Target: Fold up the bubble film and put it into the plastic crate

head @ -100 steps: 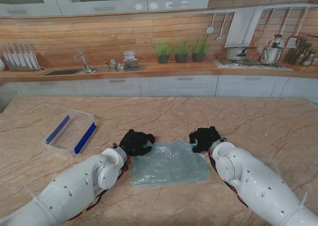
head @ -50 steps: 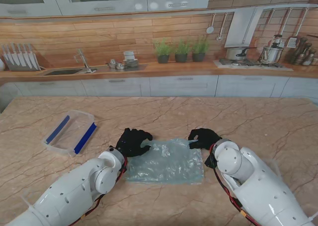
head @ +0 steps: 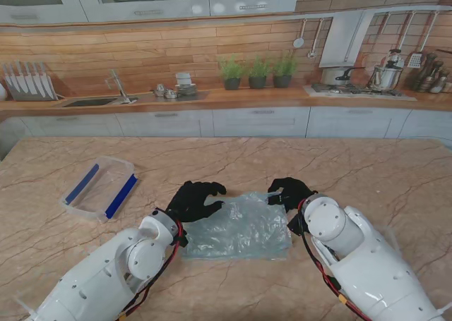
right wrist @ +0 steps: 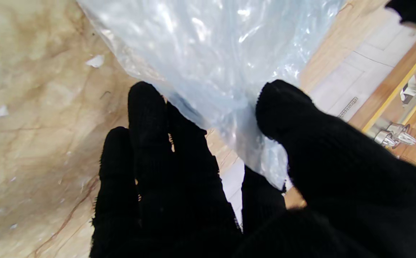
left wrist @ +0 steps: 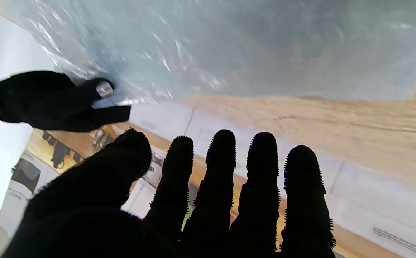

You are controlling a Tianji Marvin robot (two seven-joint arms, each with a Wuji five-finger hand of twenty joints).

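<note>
The bubble film (head: 239, 229) lies crumpled on the marble table between my two black-gloved hands. My right hand (head: 289, 192) is at its far right corner. In the right wrist view the film (right wrist: 211, 53) is pinched between the thumb and fingers of that hand (right wrist: 193, 200). My left hand (head: 196, 200) hovers at the film's far left corner with its fingers spread and holds nothing. Seen from the left wrist, its fingers (left wrist: 222, 172) are straight and free of the film (left wrist: 229, 46), while the right hand (left wrist: 50, 100) grips the sheet. The clear plastic crate (head: 101, 187) sits to the far left.
Two blue strips lie along the crate's long sides. A kitchen counter (head: 226, 99) with sink, potted plants and pots runs along the back wall beyond the table's far edge. Bare marble (head: 381, 180) spreads to the right of the film.
My left hand has opened and spread its fingers, releasing the film's far left corner. The right hand has closed to pinch the film, and the film's far right corner has risen slightly.
</note>
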